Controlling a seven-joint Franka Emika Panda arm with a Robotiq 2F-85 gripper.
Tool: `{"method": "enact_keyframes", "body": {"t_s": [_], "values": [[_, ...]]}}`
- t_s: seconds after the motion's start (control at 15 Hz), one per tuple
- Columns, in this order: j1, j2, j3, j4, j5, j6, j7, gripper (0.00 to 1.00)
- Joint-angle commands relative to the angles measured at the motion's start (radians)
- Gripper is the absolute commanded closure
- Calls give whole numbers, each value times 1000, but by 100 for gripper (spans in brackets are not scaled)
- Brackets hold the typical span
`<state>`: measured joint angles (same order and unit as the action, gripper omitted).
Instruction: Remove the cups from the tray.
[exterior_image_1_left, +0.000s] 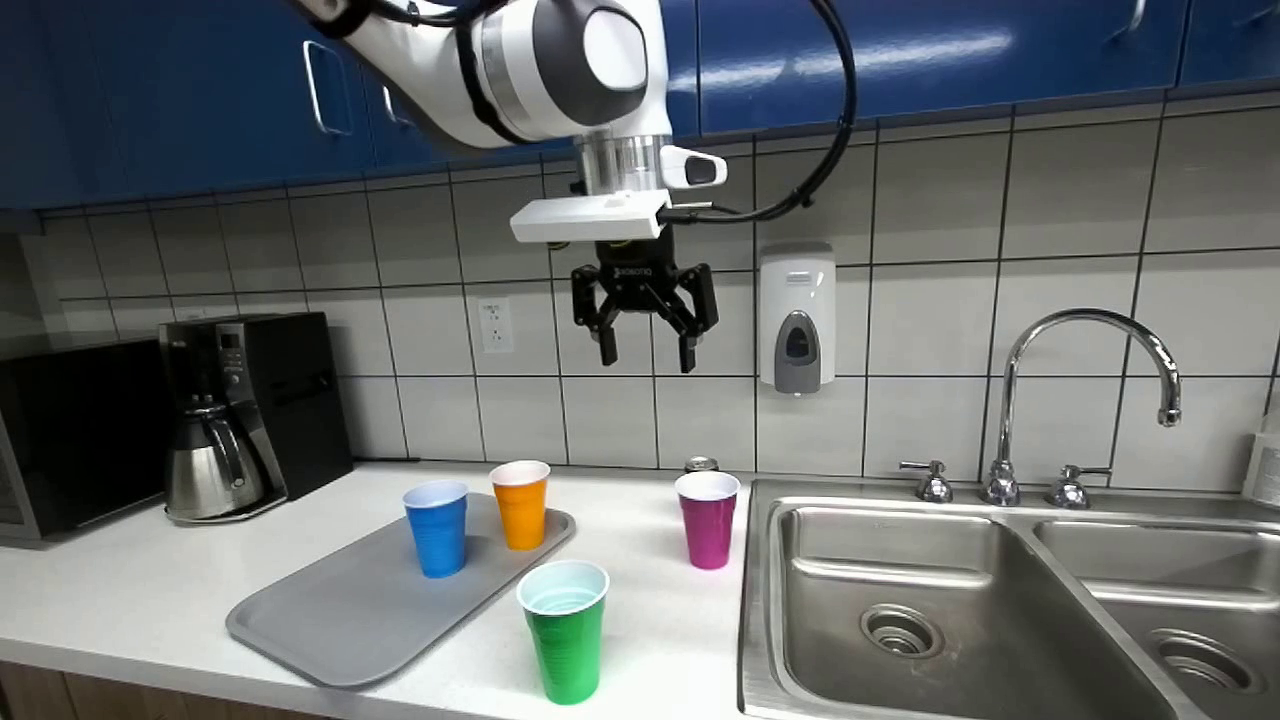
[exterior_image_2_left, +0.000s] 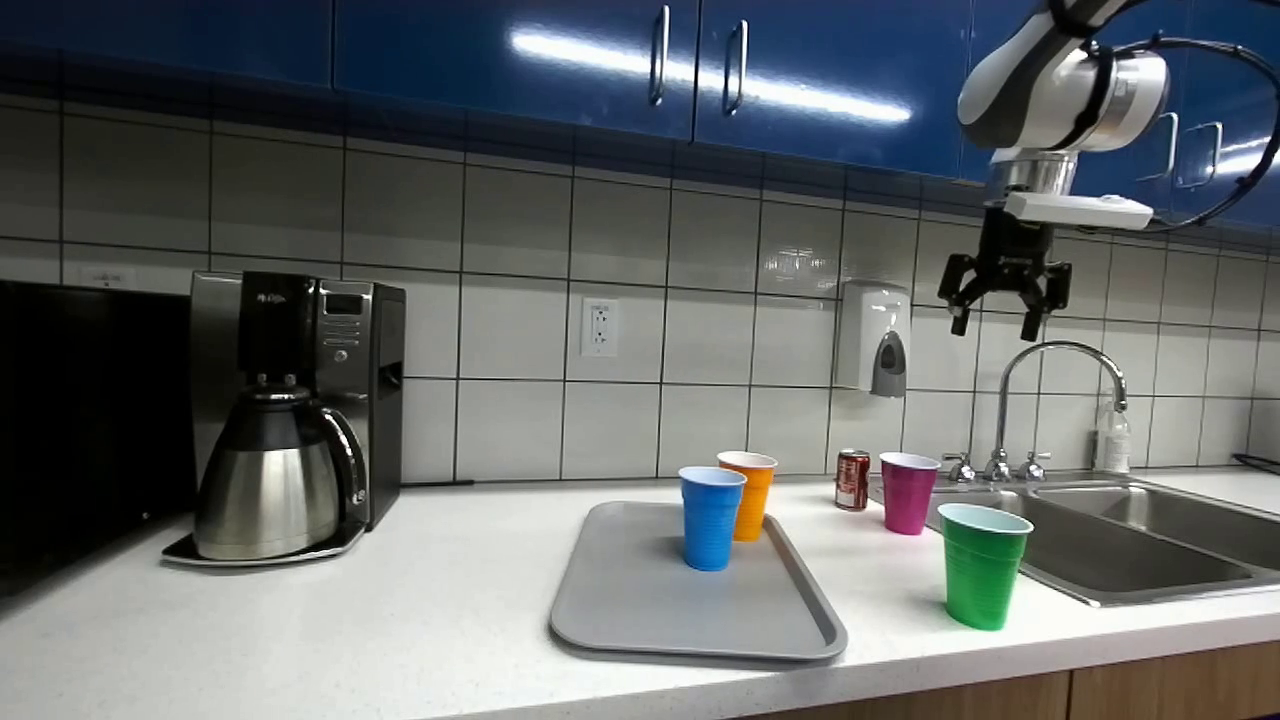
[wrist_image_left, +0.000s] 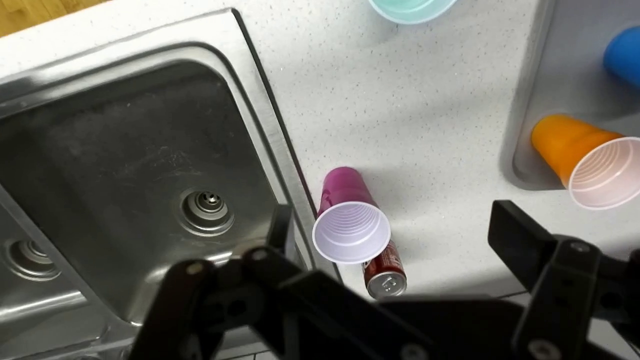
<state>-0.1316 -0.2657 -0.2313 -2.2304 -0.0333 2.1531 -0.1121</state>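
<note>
The grey tray (exterior_image_1_left: 330, 620) lies flat on the counter and also shows in an exterior view (exterior_image_2_left: 690, 625) and, in part, in the wrist view (wrist_image_left: 565, 82). The blue cup (exterior_image_1_left: 437, 535) and the orange cup (exterior_image_1_left: 521, 515) stand upright on it near its back end, close together. Both also show in an exterior view, the blue cup (exterior_image_2_left: 710, 525) in front of the orange cup (exterior_image_2_left: 755, 500). In the wrist view the orange cup (wrist_image_left: 565, 142) is at the right and the blue cup (wrist_image_left: 625, 57) is cut off. My gripper (exterior_image_1_left: 648, 355) is open and empty, high above the counter, to the sink side of the tray.
A magenta cup (exterior_image_1_left: 709, 530) and a red can (exterior_image_2_left: 852, 480) stand by the steel sink (exterior_image_1_left: 770, 600). A green cup (exterior_image_1_left: 566, 640) stands between tray and sink. A soap dispenser (exterior_image_1_left: 797, 310), faucet (exterior_image_1_left: 1090, 318), coffee maker (exterior_image_2_left: 375, 400) and blue cabinets (exterior_image_2_left: 500, 70) surround the counter.
</note>
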Motion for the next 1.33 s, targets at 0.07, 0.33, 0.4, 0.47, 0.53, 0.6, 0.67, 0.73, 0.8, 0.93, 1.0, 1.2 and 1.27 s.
{"method": "enact_keyframes", "body": {"t_s": [0.07,0.33,0.4,0.47,0.53,0.6,0.67,0.73,0.8,0.93,1.0,1.2,1.27], "values": [[3,55,21,-26,17,154,-23,0],[22,101,46,-42,27,240,-24,0],[29,110,53,-46,33,250,-30,0],[35,118,61,-53,33,266,-26,0],[41,126,69,-58,31,281,-22,0],[47,134,78,-64,30,294,-19,0],[52,140,85,-70,30,308,-16,0],[57,146,93,-77,28,326,-9,0],[61,152,102,-84,24,342,-2,0],[69,164,119,-100,17,380,11,0],[74,172,129,-108,12,402,23,0],[89,201,151,-122,20,470,50,0],[94,216,158,-119,23,485,56,0]]}}
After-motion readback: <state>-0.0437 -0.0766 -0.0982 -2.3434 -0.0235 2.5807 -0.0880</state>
